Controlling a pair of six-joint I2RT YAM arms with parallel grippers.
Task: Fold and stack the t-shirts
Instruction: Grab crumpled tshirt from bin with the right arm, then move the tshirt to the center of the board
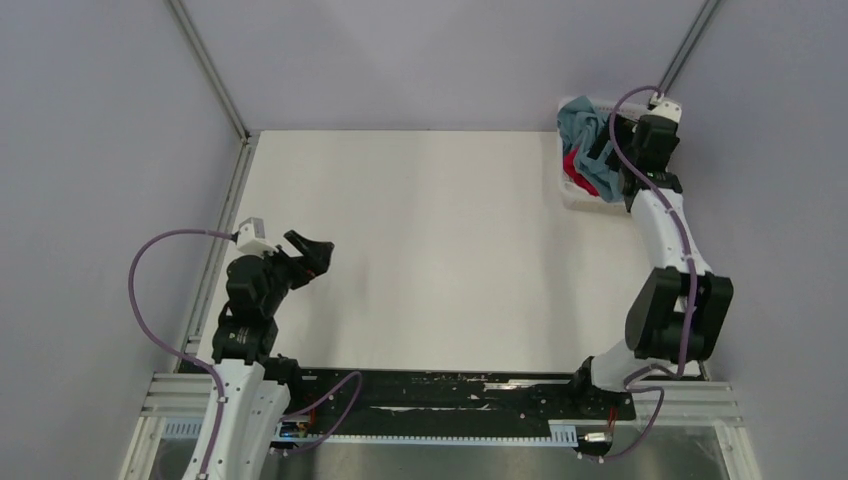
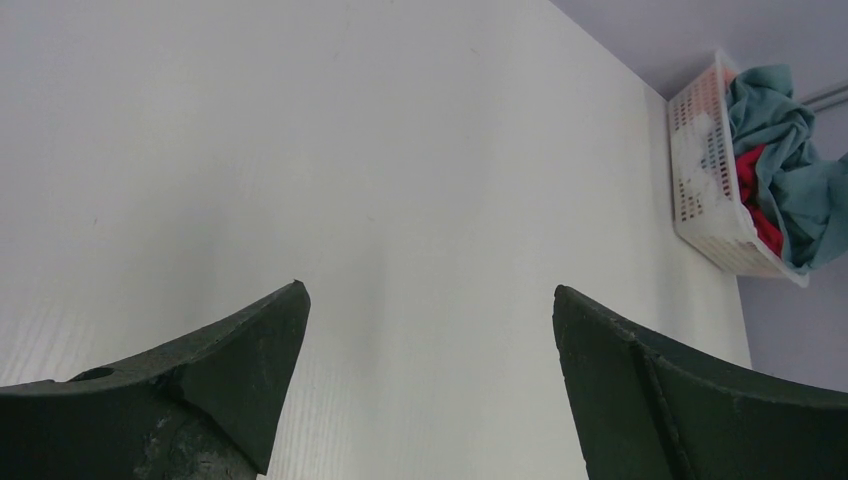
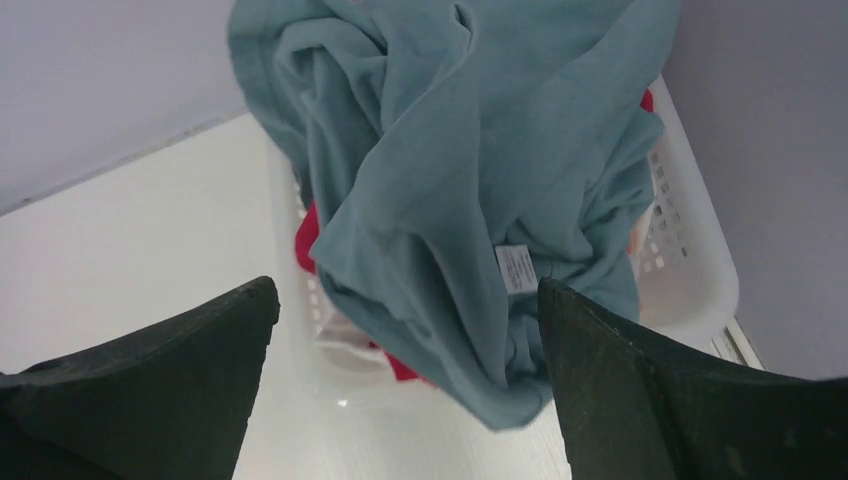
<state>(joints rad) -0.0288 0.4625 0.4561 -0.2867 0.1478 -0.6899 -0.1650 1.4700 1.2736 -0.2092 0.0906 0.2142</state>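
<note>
Left end effector (image 2: 430, 295) is held wide open and empty over the bare surface (image 1: 430, 250), well apart from the cloth. Right end effector (image 3: 408, 290) is likewise spread wide, nothing gripped, just above the white mesh basket (image 3: 690, 260) at the far right corner, where the teal t-shirt (image 3: 450, 150) is heaped on top and spilled over the rim with the red t-shirt (image 3: 308, 235) buried under it. Cloth is judged light, limp, non-fragile: a raised fold of the teal should be pinched, and dragging of the red or the basket is to be expected.
</note>
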